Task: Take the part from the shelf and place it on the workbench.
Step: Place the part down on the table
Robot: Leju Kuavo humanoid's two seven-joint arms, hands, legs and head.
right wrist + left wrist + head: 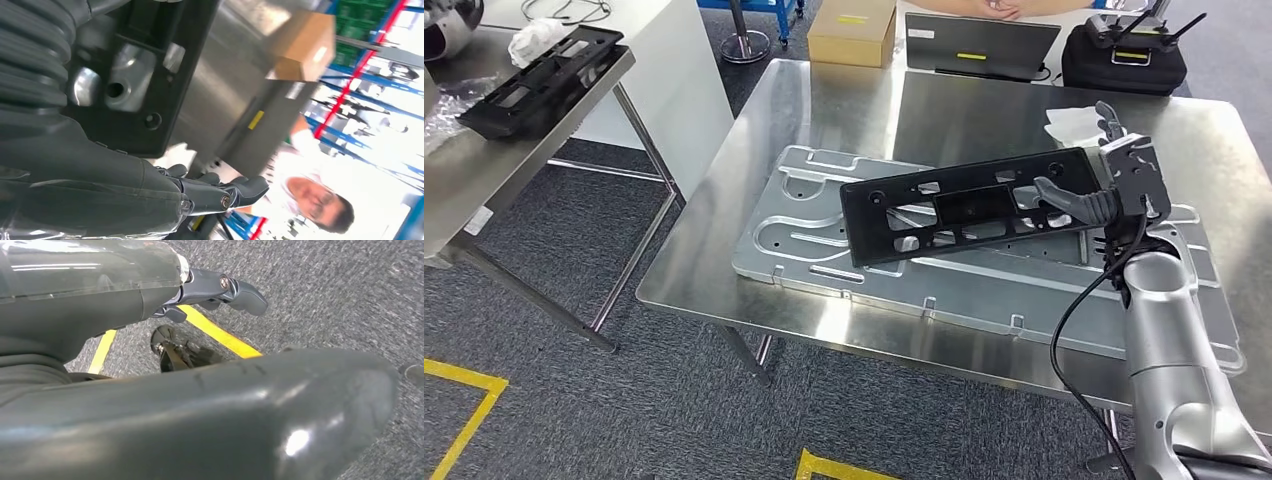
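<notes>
The long black plastic part (pixel 954 210) lies slanted over a silver stamped metal plate (pixel 824 250) on the steel workbench (pixel 844 100). My right hand (pixel 1114 185) grips its right end, with the thumb across the top face and the fingers behind the far edge. In the right wrist view the black part (pixel 145 65) sits close against my right hand (pixel 100 190), whose fingertips (pixel 240 187) reach past its edge. My left hand (pixel 150 415) hangs over grey carpet holding nothing, its fingers (pixel 240 290) extended.
A second black part (pixel 539 80) rests on the steel table (pixel 484 170) at the left. Behind the workbench are a cardboard box (pixel 852 32), an open laptop (pixel 979 45), a black bag (pixel 1124 60) and a person (pixel 320 200). White cloth (pixel 1074 125) lies near my right hand.
</notes>
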